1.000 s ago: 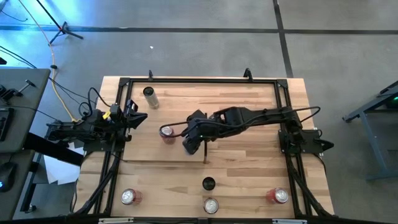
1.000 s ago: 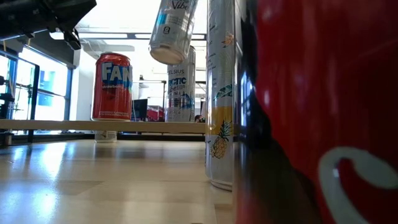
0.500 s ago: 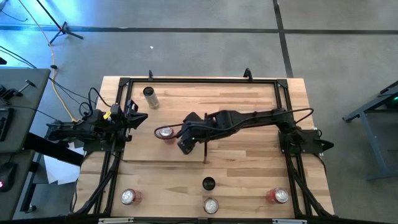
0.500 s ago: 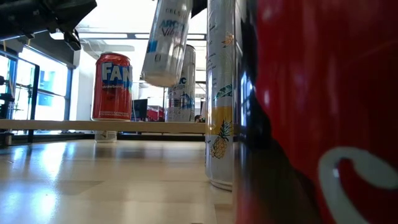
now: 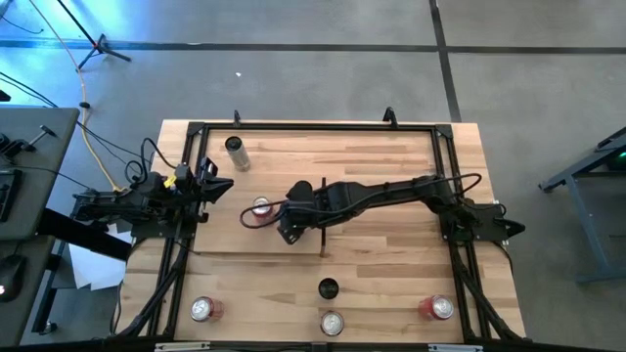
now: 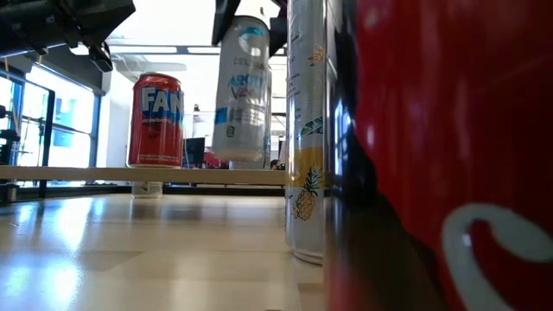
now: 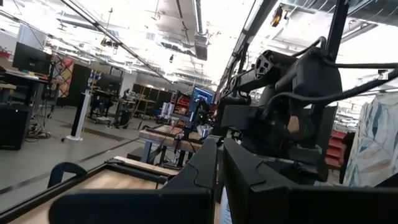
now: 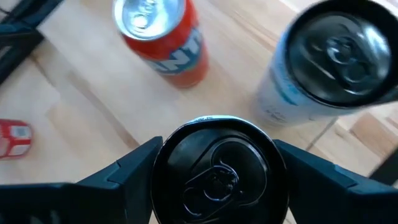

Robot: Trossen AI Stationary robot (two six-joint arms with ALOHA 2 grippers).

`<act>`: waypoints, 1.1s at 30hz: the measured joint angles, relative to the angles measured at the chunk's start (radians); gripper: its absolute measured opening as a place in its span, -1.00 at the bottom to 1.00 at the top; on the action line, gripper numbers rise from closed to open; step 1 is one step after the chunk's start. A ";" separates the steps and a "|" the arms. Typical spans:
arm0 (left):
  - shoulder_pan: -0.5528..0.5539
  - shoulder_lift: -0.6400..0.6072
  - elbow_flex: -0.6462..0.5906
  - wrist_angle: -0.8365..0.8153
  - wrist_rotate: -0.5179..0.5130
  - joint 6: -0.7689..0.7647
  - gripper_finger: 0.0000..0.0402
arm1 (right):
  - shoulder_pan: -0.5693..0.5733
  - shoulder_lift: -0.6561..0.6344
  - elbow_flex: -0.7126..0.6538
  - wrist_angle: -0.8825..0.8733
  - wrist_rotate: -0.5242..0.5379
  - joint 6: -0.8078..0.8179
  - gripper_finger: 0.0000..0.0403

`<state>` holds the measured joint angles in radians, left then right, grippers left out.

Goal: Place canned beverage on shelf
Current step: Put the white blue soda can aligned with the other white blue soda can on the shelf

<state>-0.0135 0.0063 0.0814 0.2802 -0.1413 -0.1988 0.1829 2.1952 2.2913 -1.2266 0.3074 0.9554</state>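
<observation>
My right gripper [image 5: 290, 217] is shut on a tall white and blue can [image 6: 242, 91], which is nearly upright with its bottom just above the pale-wood shelf [image 5: 225, 233]. The shelf's dark upright strip [image 5: 323, 235] is right beside the gripper. An orange-red can [image 5: 259, 209] stands on the shelf just to the left of the held can. A second white can [image 5: 235, 153] stands at the shelf's far left. My left gripper [image 5: 217, 186] waits shut at the table's left edge. My right gripper pinches the white can by its upper end, just below the top rim [image 8: 163, 163], between its two fingers [image 8: 124, 171]. The fingers come from above, pointing down. The can hangs nearly upright below them; whether its bottom [image 6: 235, 158] touches the shelf, I cannot tell.
Three red-sided cans [image 5: 202, 310], [image 5: 332, 323], [image 5: 437, 309] and a dark can [image 5: 328, 288] stand along the table's near edge. Two of them, a tall pineapple-print can [image 6: 307, 130] and a red one [image 6: 449, 155], fill the low view's right. A black metal frame [image 5: 313, 125] rims the table.
My right gripper has gone toward the table's left edge and down with the white can. The can has swung from tilted to nearly upright and has sunk to just above the shelf, beside the orange-red can.
</observation>
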 joint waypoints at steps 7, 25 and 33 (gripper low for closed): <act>0.000 0.000 0.000 0.000 0.000 0.000 -0.96 | 0.001 0.001 0.000 -0.030 0.018 0.061 0.37; 0.000 0.000 0.000 0.000 0.000 0.000 -0.96 | 0.003 0.019 0.000 -0.042 0.015 0.095 0.37; 0.000 0.000 0.000 0.000 0.000 0.000 -0.96 | 0.003 0.019 0.000 -0.042 0.015 0.144 0.37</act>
<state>-0.0135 0.0063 0.0814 0.2802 -0.1413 -0.1989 0.1860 2.2147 2.2913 -1.2682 0.3225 1.0996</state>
